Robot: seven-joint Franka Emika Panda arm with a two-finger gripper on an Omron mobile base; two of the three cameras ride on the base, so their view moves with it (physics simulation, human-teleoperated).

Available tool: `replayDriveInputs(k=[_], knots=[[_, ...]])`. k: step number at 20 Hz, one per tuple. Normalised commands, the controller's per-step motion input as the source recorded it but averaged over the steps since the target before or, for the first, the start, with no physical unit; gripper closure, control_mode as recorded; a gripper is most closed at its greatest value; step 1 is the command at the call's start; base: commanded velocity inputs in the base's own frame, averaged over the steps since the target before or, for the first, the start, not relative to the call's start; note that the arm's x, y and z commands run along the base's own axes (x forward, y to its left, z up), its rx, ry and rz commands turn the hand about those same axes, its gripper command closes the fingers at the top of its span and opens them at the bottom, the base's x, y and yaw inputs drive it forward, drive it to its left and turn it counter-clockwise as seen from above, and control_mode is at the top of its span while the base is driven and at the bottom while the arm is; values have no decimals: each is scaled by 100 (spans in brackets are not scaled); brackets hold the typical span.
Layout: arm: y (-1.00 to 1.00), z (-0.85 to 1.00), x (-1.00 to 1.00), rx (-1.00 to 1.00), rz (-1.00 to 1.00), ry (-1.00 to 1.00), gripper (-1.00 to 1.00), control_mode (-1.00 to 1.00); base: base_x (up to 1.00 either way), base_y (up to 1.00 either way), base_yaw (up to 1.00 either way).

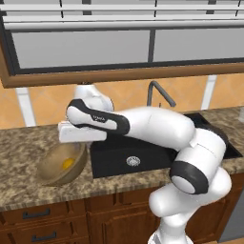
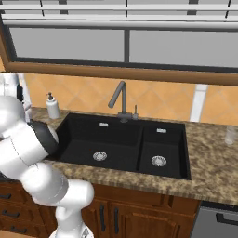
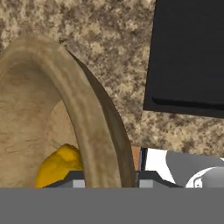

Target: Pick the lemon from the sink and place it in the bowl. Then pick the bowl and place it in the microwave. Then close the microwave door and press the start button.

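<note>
One lemon in one bowl — pincer-gripped rim

Speckled brown granite countertop running along the wall. White soap dispenser standing upright on it near the left end in the right base view. Clear glass at the far right edge. Orange tiled backsplash below a wood-framed window. Wooden cabinet drawers with dark handles underneath. Grey appliance front at lower right.
</note>
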Motion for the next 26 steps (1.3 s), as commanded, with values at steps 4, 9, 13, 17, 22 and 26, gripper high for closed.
replayDriveInputs(k=[4,9,13,17,22,26], knots=[[-30,33,-66,-18,2,0,100,-100,0,0,0],[-31,57,-40,-5,-5,-1,100,-100,0,0,0],[-62,58,-25,0,-8,-4,100,-100,0,0,0],[-85,37,-4,0,-10,-14,100,-100,0,0,0],[-86,41,0,0,-12,-23,100,-100,0,0,0],[-85,47,-4,5,-15,-25,100,-100,0,0,0]])
